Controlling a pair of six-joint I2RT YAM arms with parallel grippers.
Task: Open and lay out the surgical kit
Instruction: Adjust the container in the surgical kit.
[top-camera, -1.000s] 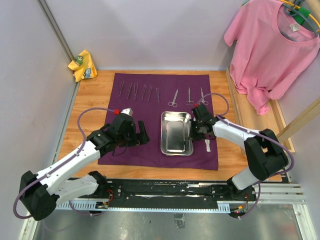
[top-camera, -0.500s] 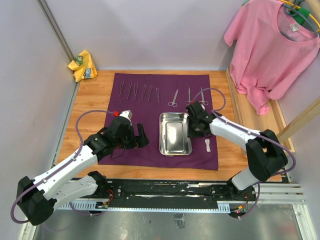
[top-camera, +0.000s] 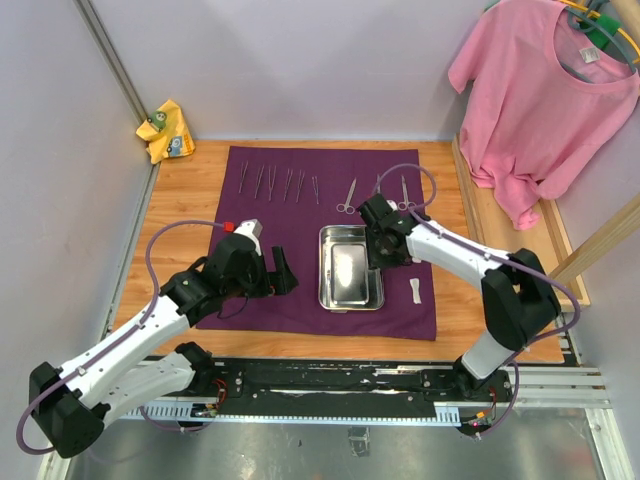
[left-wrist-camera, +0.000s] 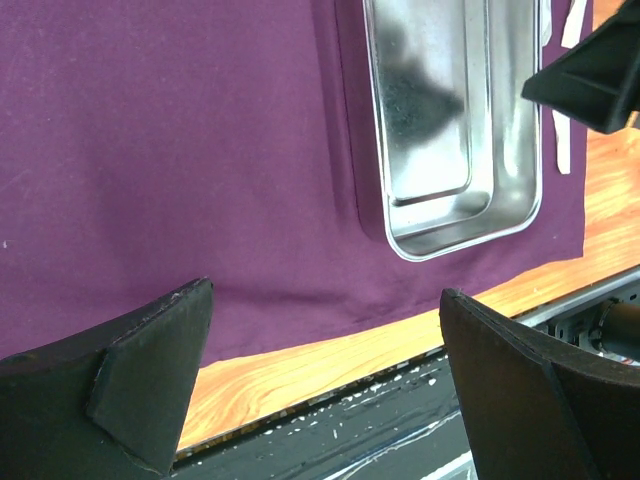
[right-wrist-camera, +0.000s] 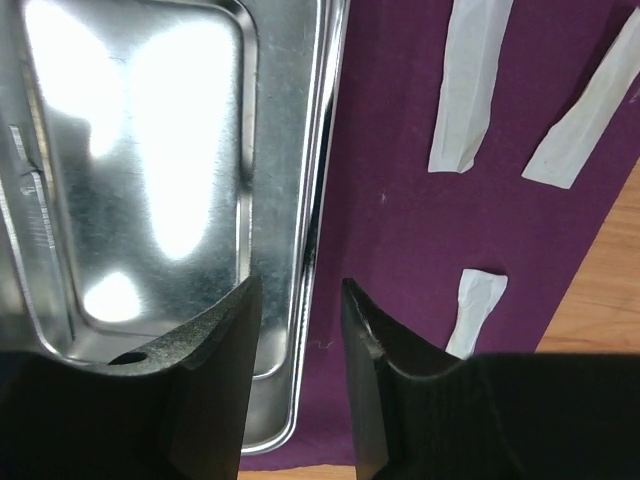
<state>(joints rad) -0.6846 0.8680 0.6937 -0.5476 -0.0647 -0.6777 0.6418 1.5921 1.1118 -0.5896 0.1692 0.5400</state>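
**Desk:** Item one, the wrap. Where is it?

**Operator:** Dark purple cloth wrap (top-camera: 290, 225): I log it as opened flat on the wooden desk (top-camera: 190, 200), covering most of the middle.

**Desk:** Item two, the tray?

**Operator:** Steel tray (top-camera: 351, 266): it lies on the cloth, a little right of centre, with its long side running near to far and its hollow facing up.

**Desk:** Instruments?

**Operator:** Forceps (top-camera: 278, 183): a row of slim pieces along the far edge of the cloth, on the left half. Scissors (top-camera: 347, 197): ring-handled, just to the right of that row and beyond the tray. Gauze pieces (right-wrist-camera: 470, 90): I count three white strips on the cloth to the right of the tray, all apart from it.

**Desk:** Right arm?

**Operator:** Right gripper (right-wrist-camera: 300, 288): it sits over the tray's right rim. Its jaws are parted a little, one on either side of the rim, and I see a gap between them. I cannot tell whether either pad touches the metal.

**Desk:** Left arm?

**Operator:** Left gripper (top-camera: 284, 272): it hangs over bare cloth to the left of the tray. Its jaws are spread wide with nothing between them.

**Desk:** Other stock?

**Operator:** Yellow rag (top-camera: 165, 130): at the far left corner of the desk, off the cloth. Pink T-shirt (top-camera: 545, 90): hanging at the right, well apart from the kit.
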